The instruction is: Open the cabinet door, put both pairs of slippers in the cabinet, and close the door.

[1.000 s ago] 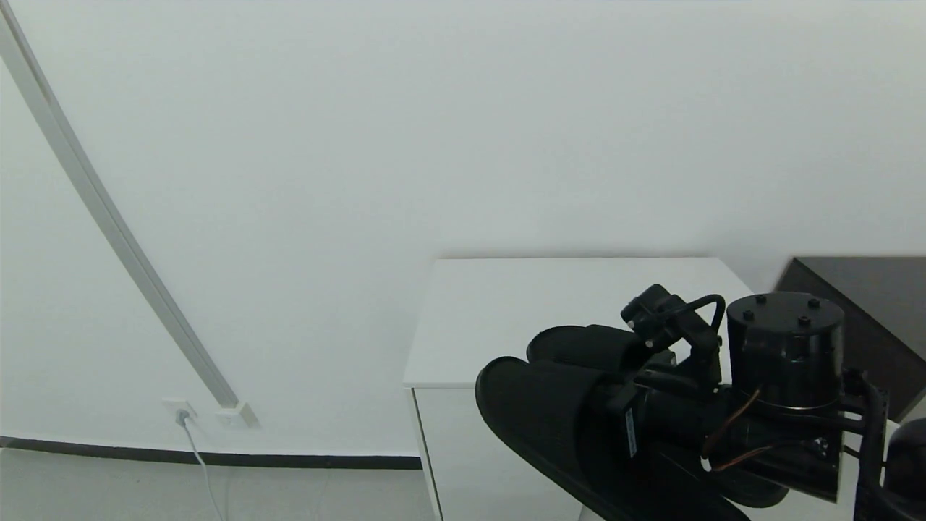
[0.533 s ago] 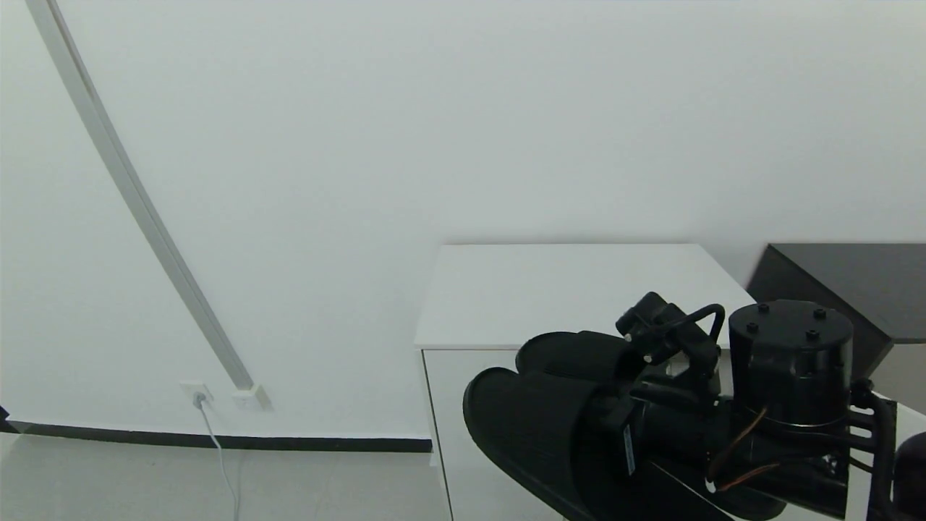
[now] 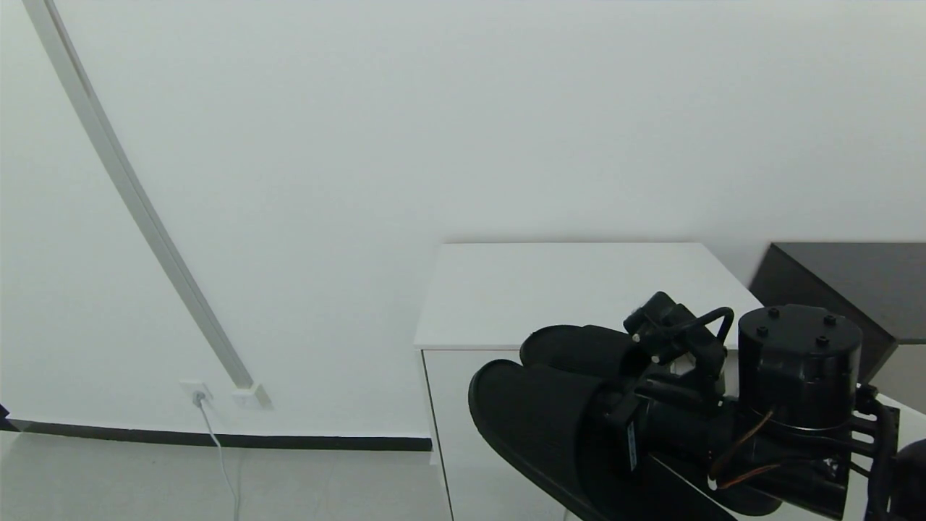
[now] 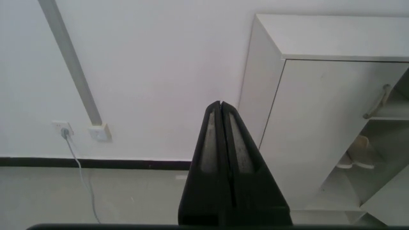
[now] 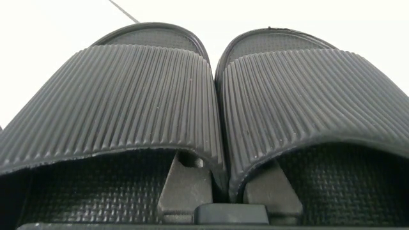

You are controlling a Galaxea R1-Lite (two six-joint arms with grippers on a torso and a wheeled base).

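The white cabinet [image 3: 564, 293] is standing against the wall, ahead and to the robot's right. In the left wrist view its inside is showing beside a door panel with a handle [image 4: 378, 102], so the door is looking open already. The pair of black slippers [image 3: 542, 416] is hanging in the air in front of the cabinet, toes pointing away from the arm. The right tool [image 5: 223, 186] is clamping them side by side, one finger [image 5: 184, 189] tucked under each strap, pinching the adjoining strap walls together. The left tool [image 4: 222, 150] is pointing towards the cabinet's side, fingers pressed together with nothing between them. A pale slipper [image 4: 359, 152] is lying on a shelf inside. Judging by this, the carry is going well if the pair is travelling level, entering the opening squarely and settling on a free shelf before release.
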